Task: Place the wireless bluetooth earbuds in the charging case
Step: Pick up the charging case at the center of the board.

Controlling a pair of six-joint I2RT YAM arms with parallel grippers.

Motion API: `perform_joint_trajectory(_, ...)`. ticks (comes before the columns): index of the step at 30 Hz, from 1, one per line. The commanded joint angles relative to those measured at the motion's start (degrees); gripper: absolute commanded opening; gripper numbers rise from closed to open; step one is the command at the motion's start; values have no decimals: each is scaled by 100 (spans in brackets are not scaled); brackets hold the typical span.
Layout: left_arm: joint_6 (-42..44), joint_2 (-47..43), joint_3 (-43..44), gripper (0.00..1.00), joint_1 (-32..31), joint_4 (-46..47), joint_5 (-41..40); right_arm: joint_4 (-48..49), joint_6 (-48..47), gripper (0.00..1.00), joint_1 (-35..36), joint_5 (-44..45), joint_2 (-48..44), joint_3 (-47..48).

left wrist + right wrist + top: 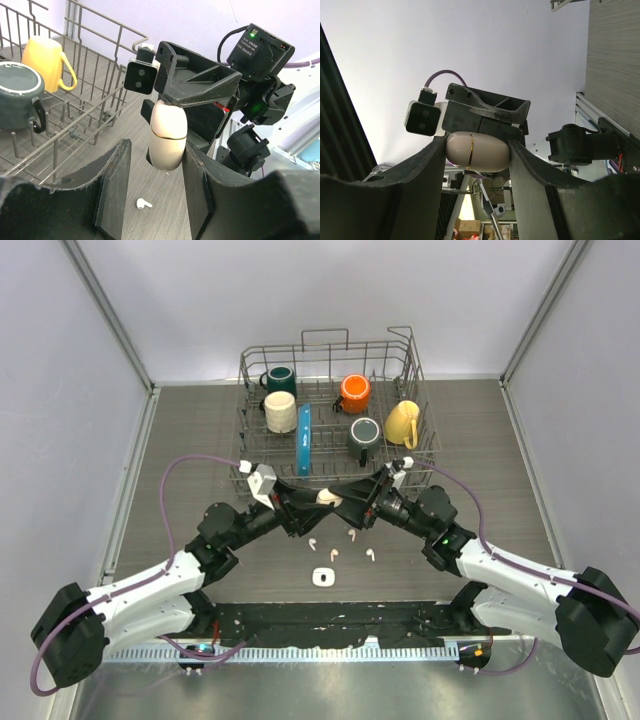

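A beige egg-shaped charging case (325, 498) with a gold seam is held above the table between both arms. My right gripper (345, 502) is shut on its two ends, as the right wrist view shows, with the case (477, 151) touching both fingers of that gripper (477, 160). My left gripper (308, 508) is open around it. In the left wrist view the case (168, 132) touches the right finger (200, 185) of the left gripper (156, 155) and stands clear of the left one. Several tiny earbuds lie on the table below: (314, 541), (351, 534), (334, 554), (370, 554). One white earbud (144, 203) shows between the left fingers.
A small white case (322, 578) lies on the table near the front. A wire dish rack (245, 455) stands behind the grippers and holds a dark green mug (280, 379), a cream mug (281, 412), an orange mug (354, 393), a yellow mug (402, 423), a dark grey mug (364, 436) and a blue item (303, 440).
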Motion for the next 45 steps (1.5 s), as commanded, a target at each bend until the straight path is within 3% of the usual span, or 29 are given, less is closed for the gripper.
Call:
perform_joint_trajectory(1, -121, 66, 70, 49, 3, 193, -52, 95, -91, 11, 28, 42, -21, 137)
perform_joint_trajectory(26, -68, 365, 211, 48, 3, 668, 36, 182, -12, 11, 28, 68, 41, -13)
perform_joint_trajectory(45, -191, 629, 307, 38, 3, 791, 124, 367, 67, 11, 28, 16, 111, -57)
